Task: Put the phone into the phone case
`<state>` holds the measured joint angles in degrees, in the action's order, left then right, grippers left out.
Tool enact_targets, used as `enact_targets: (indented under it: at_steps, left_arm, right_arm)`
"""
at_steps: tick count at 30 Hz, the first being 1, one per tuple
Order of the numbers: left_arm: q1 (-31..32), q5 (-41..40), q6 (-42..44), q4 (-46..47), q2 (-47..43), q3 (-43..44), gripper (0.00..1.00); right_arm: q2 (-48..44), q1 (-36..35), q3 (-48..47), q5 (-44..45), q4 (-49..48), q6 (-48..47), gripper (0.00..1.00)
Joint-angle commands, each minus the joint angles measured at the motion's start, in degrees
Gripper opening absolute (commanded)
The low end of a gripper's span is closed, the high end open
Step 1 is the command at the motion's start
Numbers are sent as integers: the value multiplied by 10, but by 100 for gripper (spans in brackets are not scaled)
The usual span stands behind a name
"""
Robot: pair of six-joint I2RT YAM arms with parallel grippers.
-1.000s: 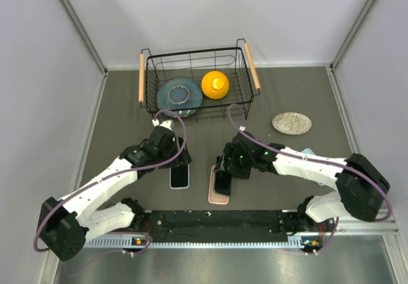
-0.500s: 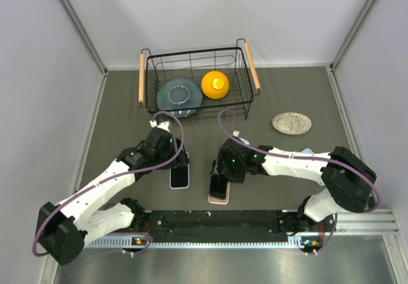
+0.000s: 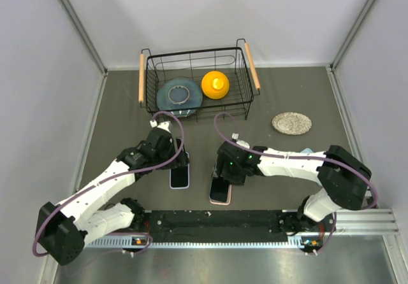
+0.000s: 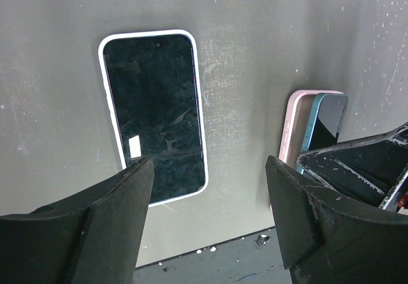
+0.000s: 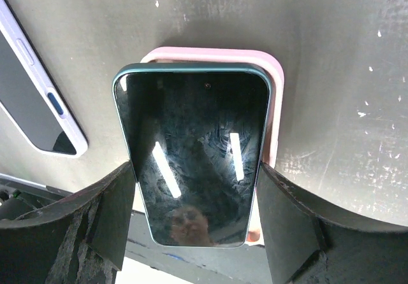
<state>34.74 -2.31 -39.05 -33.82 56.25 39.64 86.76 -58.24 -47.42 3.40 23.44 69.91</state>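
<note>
**Robot Lab Cell**

Reads as a lab test booth: boxed in by plain white panels (image 3: pixel 38 74) left, back and right, floored with a dark tabletop (image 3: pixel 293 93), fronted at bottom by a metal rail (image 3: pixel 373 219) bearing two robot arms (image 3: pixel 95 191).

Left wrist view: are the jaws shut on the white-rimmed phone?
No, the left gripper has its jaws wide apart above the white-rimmed phone, which lies flat on the table.
</note>
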Motion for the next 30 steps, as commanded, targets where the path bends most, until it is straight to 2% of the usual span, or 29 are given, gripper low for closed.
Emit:
enact_targets:
  at_steps: [1,8,12,18,27,30]
  left_arm:
    - [-3,7,-1,17,-16,-7,76]
    - [-2,13,0,17,-19,-5,76]
    - [-3,20,-2,20,-13,-7,76]
    - [-2,26,-2,22,-9,-9,76]
    - [-1,147,-1,74,13,-17,67]
    - [4,176,-12,109,31,-27,63]
  right_arm:
    - [5,-7,-25,23,21,17,66]
    - [4,-11,-46,35,52,14,70]
    - [4,-14,-50,34,58,4,80]
    - [0,-14,-49,34,64,5,83]
    - [-58,-12,-31,42,64,-43,82]
    - [-65,-12,-1,23,30,-70,82]
